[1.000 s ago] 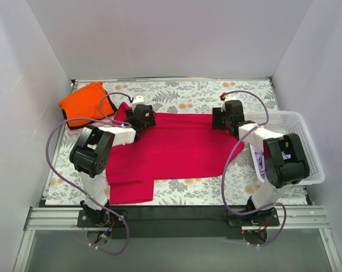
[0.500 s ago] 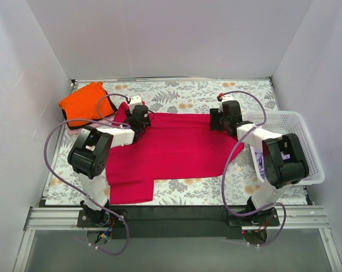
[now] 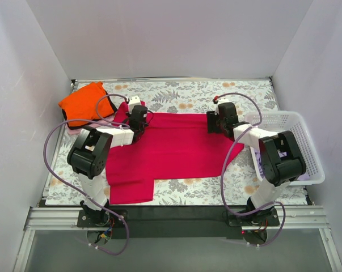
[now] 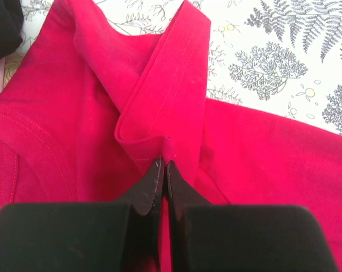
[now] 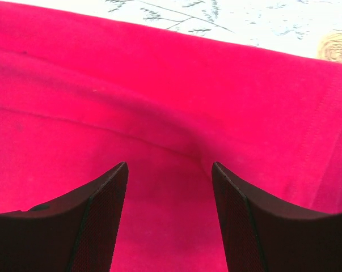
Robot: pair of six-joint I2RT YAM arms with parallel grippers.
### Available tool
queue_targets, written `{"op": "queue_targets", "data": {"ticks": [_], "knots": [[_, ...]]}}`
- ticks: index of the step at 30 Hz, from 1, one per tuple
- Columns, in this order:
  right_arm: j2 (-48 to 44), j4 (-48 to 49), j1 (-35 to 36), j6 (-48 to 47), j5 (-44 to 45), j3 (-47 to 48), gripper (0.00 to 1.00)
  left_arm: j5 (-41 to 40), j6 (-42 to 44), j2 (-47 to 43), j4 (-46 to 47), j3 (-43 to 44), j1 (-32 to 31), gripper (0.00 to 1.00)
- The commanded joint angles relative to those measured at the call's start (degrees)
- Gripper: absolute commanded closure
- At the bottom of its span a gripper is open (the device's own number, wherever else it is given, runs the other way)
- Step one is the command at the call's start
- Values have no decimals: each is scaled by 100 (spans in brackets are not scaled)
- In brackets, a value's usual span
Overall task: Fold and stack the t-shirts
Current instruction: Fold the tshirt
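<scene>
White walls are boxing in a table [image 3: 182,90] with a grey fern-and-flower print, and both arms are reaching out over it from the near edge.

So, the left gripper [image 4: 162,169] is clamping down hard on the crimson-magenta t-shirt [image 3: 176,147]. Its two black fingers [image 4: 148,195] are pressing together with a little nub of red cloth pinched between the tips. That pinch is sitting right at the base of a folded-over hemmed band, up at the shirt's far left corner. Looks like a sleeve to me, but I can't say for sure.

The right gripper [image 5: 169,170] is hanging wide apart, with the textured fingers [image 5: 102,218] spread over the shirt's far right corner and nothing between them. I can't tell from the wrist view whether the tips are actually touching the cloth.

The shirt itself is lying spread out across the middle of the table, mostly flat. One flap is running down toward the near edge on the left side.

Just beside its far left corner, the bright orange t-shirt [image 3: 83,102] is sitting folded up in the table's back left corner, with a sliver of something pale pink [image 3: 74,129] peeking out under it.

Over on the right, a white lattice basket [image 3: 298,122] is sitting along the table's edge, and the right arm's elbow is partly blocking it.
</scene>
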Motion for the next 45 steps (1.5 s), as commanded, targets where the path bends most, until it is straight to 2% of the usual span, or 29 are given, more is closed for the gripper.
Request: {"op": "queue_targets", "data": {"ticks": [1, 8, 25, 36, 37, 39, 45], "knots": [[-4, 125, 169, -50, 126, 174, 45, -25, -116, -475, 16, -217, 19, 100], [224, 152, 397, -6, 248, 394, 45, 124, -222, -1073, 25, -613, 19, 100], [1252, 433, 539, 143, 450, 1062, 53, 230, -222, -1065, -98, -648, 19, 100], [901, 433, 600, 91, 899, 799, 77, 318, -222, -1039, -107, -657, 19, 100], [831, 433, 600, 64, 925, 781, 90, 318, -222, -1030, -107, -648, 19, 100], [787, 451, 600, 21, 943, 746, 99, 318, -213, -1012, -116, -639, 19, 100], [874, 451, 600, -94, 943, 746, 99, 318, -213, -1003, -142, -630, 19, 100]]}}
